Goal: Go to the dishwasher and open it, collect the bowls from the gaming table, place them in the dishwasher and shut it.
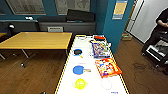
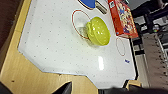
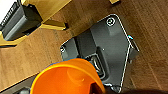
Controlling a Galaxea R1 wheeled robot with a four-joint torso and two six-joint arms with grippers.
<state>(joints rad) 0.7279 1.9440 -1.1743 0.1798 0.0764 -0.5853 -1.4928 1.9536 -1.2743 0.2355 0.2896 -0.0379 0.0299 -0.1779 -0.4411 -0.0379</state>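
Observation:
The gaming table (image 1: 66,75), white-topped with a yellow edge, runs away from me in the head view. A bowl and two paddles lie in a row along its left side: the yellow-green bowl (image 1: 80,83) nearest, the blue paddle (image 1: 77,69) behind it, the black one (image 1: 78,52) farther back. The left wrist view looks down on the yellow-green bowl (image 2: 98,30), which sits beside a red ring on the table top (image 2: 55,45). My left gripper (image 2: 85,91) hangs over the table's near end, short of that bowl. An orange rounded shape (image 3: 67,80) sits close to the right wrist camera. The dishwasher is out of view.
Two colourful game boxes (image 1: 101,49) (image 1: 107,67) lie on the table's right side. A yellow-topped table (image 1: 35,40) stands to the left, a dark bench (image 1: 65,23) at the back, a teal pillar (image 1: 112,25) to the right. A person (image 1: 161,25) stands by a rig at far right.

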